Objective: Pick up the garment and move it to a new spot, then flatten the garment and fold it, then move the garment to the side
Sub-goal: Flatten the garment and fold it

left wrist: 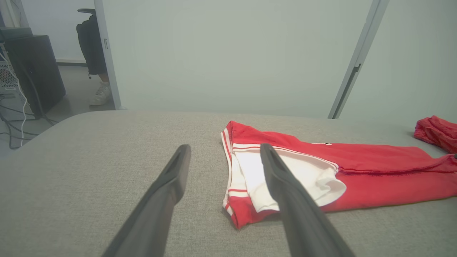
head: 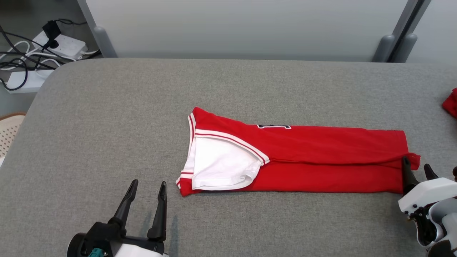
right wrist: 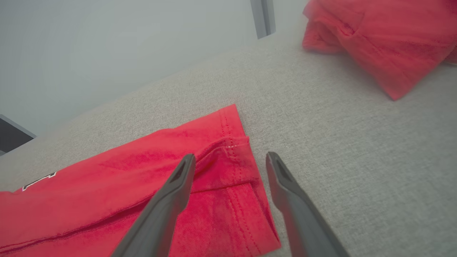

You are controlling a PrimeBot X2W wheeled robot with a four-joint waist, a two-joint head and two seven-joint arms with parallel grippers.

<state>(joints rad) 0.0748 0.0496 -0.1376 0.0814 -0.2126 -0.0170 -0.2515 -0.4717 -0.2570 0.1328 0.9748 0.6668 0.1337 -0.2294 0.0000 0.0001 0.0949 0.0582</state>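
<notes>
The garment (head: 321, 157) is a red jersey with white trim and a white inner lining, folded into a long strip across the grey table (head: 107, 125). My left gripper (head: 146, 188) stands open just left of its collar end, clear of the cloth. In the left wrist view the garment (left wrist: 357, 167) lies ahead and to the right of that gripper (left wrist: 223, 151). My right gripper (head: 416, 164) is open at the hem end, one finger over the cloth. In the right wrist view the garment's hem corner (right wrist: 228, 171) sits between the spread fingers of the right gripper (right wrist: 230, 157).
A second red cloth (head: 450, 102) lies bunched at the table's right edge, also seen as a red cloth (right wrist: 385, 39) beyond the right gripper. Power strips and cables (head: 43, 53) lie on the floor at the back left. A person's legs (left wrist: 94, 60) stand past the partition.
</notes>
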